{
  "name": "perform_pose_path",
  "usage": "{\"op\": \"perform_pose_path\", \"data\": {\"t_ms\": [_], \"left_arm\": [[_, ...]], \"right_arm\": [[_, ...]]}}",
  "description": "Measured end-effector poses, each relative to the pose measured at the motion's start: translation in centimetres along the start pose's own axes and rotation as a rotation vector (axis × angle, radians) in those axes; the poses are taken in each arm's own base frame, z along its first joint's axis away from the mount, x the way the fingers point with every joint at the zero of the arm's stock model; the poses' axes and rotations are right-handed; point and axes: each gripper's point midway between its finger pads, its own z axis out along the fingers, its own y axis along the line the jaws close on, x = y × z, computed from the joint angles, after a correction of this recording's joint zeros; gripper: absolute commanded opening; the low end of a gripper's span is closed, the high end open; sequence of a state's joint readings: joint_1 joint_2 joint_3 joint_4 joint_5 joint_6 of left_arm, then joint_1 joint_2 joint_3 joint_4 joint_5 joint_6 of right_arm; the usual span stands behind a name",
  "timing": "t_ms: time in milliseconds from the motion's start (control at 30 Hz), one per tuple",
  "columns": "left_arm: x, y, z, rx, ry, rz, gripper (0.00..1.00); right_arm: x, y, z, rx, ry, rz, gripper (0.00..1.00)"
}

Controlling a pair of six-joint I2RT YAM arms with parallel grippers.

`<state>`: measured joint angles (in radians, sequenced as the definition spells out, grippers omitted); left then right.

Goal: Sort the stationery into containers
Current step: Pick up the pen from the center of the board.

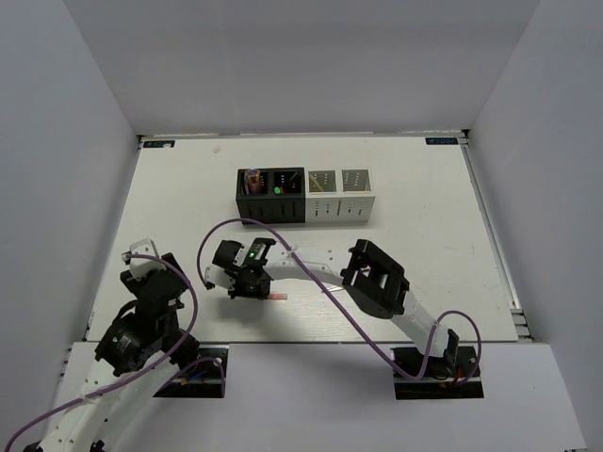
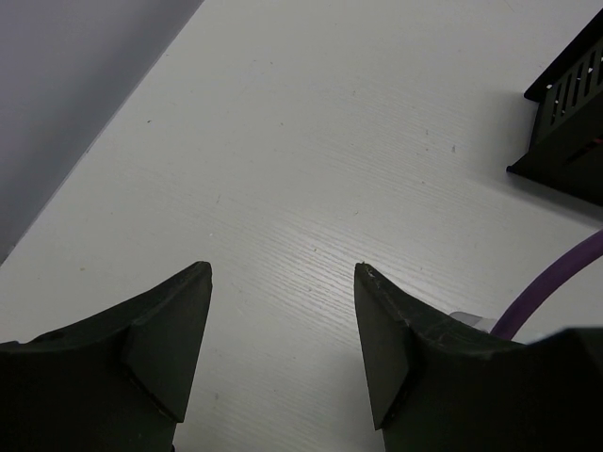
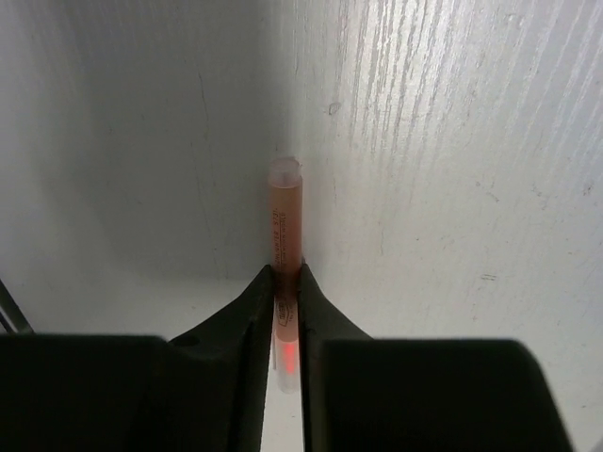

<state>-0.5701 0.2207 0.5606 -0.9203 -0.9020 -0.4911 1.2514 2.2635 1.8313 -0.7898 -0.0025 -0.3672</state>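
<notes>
The step in hand is judged to be the pick-up of one stationery item. The right pincer (image 3: 285, 275) is set low over the table (image 1: 424, 254). Its jaws are closed against both sides of the pink tube (image 3: 285, 212). The tube lies flat in the near half of the table, well apart from the containers (image 1: 306, 195). It is gripped near its middle, and about half of its length projects beyond the fingertips. The left pincer (image 2: 283, 271) is held wide open over bare table, with nothing between its jaws.

The next move is judged to call for a straight lift, a carry to the back of the table, and a release over one compartment. Because the grip is near the middle, little tilting of the tube should be expected.

The contact of jaws and tube is shown only in the right wrist view. From above, the tube is seen as a short pink mark beside the pincer. The row of four compartments, two black and two light, with coloured items in the black pair, is shown whole only in the top view. One black corner is seen in the left wrist view.
</notes>
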Motion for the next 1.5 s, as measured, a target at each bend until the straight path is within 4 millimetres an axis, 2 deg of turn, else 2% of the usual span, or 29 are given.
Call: {"op": "perform_pose_path", "data": {"t_ms": [167,367,467,567,700,800,900,1033,1200,1300,1333,1500], "left_arm": [[0.0,0.0,0.0,0.0,0.0,0.0,0.72],[0.0,0.0,0.0,0.0,-0.001,-0.001,0.72],[0.0,0.0,0.0,0.001,-0.001,-0.001,0.72],[0.0,0.0,0.0,0.001,-0.001,-0.002,0.72],[0.0,0.0,0.0,0.001,-0.002,-0.002,0.72],[0.0,0.0,0.0,0.002,-0.002,-0.003,0.72],[-0.1,0.0,0.0,0.002,-0.002,-0.003,0.72],[-0.1,0.0,0.0,0.002,-0.003,-0.003,0.72],[-0.1,0.0,0.0,0.003,-0.003,-0.003,0.72],[-0.1,-0.1,0.0,0.003,-0.003,-0.003,0.72],[-0.1,-0.1,0.0,0.004,-0.003,-0.002,0.72],[-0.1,-0.2,0.0,0.009,0.0,0.0,0.72]], "right_arm": [[0.0,0.0,0.0,-0.027,-0.01,0.003,0.0],[0.3,-0.3,-0.1,-0.065,-0.026,0.028,0.0],[1.1,-0.9,-0.4,-0.063,-0.022,0.048,0.0],[2.6,-2.2,-0.9,-0.051,-0.007,0.088,0.0],[4.8,-5.2,-2.0,-0.015,0.003,0.161,0.0],[5.6,-7.6,-4.1,0.028,-0.028,0.212,0.0],[5.1,-9.8,-7.6,0.088,-0.108,0.241,0.0],[4.1,-12.4,-13.3,0.186,-0.244,0.262,0.0],[3.8,-16.3,-18.7,0.318,-0.386,0.302,0.0],[4.3,-19.3,-20.9,0.412,-0.456,0.334,0.0],[5.3,-20.4,-21.6,0.444,-0.47,0.358,0.0],[8.0,-24.6,-22.9,0.558,-0.531,0.422,0.0]]}}
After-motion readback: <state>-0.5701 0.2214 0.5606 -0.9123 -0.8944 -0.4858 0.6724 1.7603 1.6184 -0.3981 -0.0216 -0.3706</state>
